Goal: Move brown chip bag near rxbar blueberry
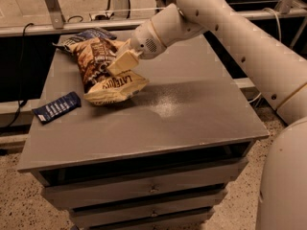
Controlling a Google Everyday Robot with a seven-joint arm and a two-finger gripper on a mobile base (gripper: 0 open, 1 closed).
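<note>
The brown chip bag point(103, 66) is large and crinkly, with a dark brown centre and cream-yellow ends. It hangs tilted over the left half of the grey table point(192, 109), its lower end touching or just above the top. My gripper point(120, 63) is opening at the bag's right side, cream fingers letting go of it. The rxbar blueberry point(56, 107), a small flat dark blue bar with white text, lies near the table's left edge, a short way left and below the bag.
A smaller dark blue chip bag point(88, 34) lies at the table's back left, partly behind the brown bag. My white arm point(240, 37) reaches in from the right. Drawers point(153, 188) sit below the tabletop.
</note>
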